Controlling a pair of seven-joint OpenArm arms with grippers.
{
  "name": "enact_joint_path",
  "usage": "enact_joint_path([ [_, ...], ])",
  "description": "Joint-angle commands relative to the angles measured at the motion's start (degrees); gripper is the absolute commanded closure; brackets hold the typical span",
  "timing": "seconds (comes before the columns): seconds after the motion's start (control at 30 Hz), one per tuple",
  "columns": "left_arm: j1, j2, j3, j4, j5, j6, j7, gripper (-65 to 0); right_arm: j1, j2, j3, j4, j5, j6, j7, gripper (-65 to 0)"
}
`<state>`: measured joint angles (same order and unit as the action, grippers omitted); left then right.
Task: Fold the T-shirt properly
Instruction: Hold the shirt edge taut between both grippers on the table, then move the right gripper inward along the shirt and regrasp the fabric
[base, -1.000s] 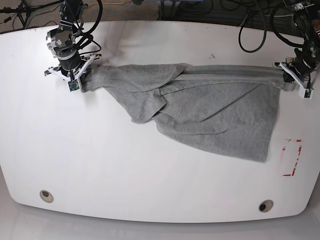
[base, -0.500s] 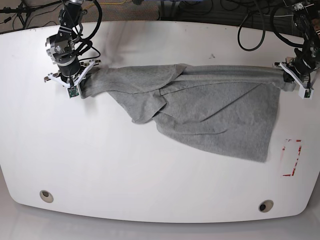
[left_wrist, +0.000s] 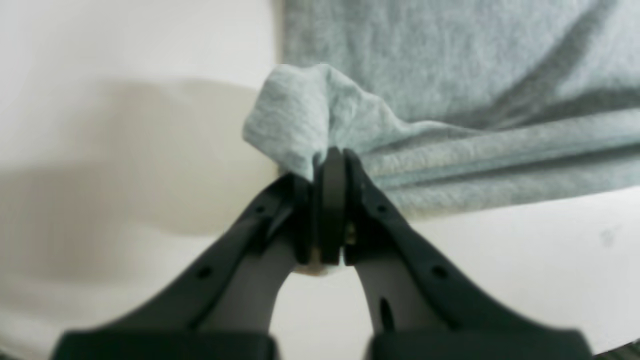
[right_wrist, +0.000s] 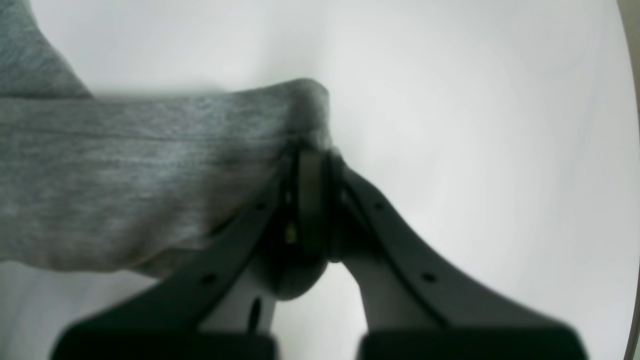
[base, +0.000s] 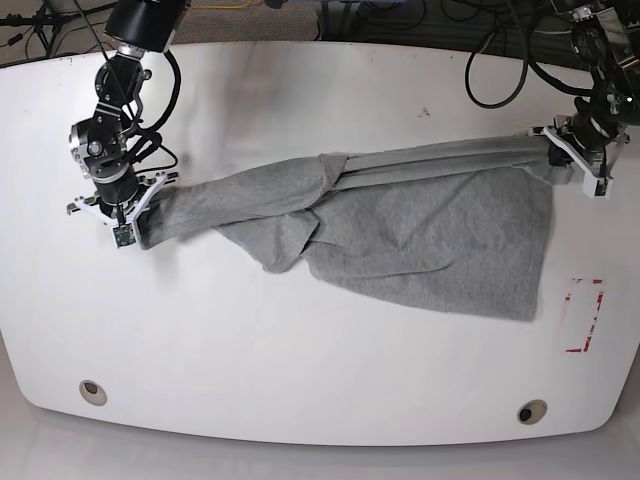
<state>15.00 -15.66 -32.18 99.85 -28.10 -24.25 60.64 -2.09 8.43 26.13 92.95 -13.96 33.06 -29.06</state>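
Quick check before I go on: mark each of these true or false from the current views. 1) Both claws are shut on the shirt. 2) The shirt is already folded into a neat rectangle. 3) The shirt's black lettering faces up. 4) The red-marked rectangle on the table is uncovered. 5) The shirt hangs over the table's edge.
1) True: the left claw and the right claw each pinch an end of the T-shirt.
2) False: it is stretched between the claws, bunched and twisted near the middle.
3) False: no lettering shows, only plain grey fabric.
4) True: the red-marked rectangle lies apart from the cloth.
5) False: all of it lies within the table.
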Motion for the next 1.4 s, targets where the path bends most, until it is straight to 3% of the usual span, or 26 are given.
enact_joint_path([
  [0.0,-0.6,-1.0,-0.1,1.1,0.1,0.2,-1.0,0.0,1.0,0.9,0.2,0.7,-0.2,-0.8,0.9,-0.6],
  [0.23,-0.6,-0.6,1.5,1.4,0.0,0.3,-1.0,0.0,0.6,0.6,0.2,1.0,-0.2,-0.8,0.8,-1.1],
  [0.3,-0.6,-0.6,1.5,1.6,0.0,0.3,-1.0,0.0,0.0,0.6,0.2,1.0,-0.2,-0.8,0.8,-3.8],
  [0.57,-0.6,-0.6,1.6,2.6,0.0,0.3,-1.0,0.0,-3.1,-1.4,0.3,5.1,0.2,-0.8,0.8,-43.0],
  [0.67,-0.9,-0.6,1.6,2.6,0.0,0.3,-1.0,0.0,-4.5,-2.5,0.3,8.2,0.2,-0.8,0.8,-51.7],
  [1.13,-2.1,-0.7,1.6,2.4,0.2,0.3,-1.0,0.0,-8.0,-9.9,0.3,18.1,0.4,-0.7,-0.7,-53.4],
  [1.2,-2.1,-0.7,1.6,2.4,0.2,0.3,-1.0,0.0,-8.0,-10.6,0.3,18.5,0.4,0.3,-1.8,-53.3],
  [1.37,-2.1,-0.7,1.6,2.3,0.2,0.3,-1.0,0.0,-8.3,-13.4,-2.3,21.0,0.2,6.3,-3.8,-53.3],
])
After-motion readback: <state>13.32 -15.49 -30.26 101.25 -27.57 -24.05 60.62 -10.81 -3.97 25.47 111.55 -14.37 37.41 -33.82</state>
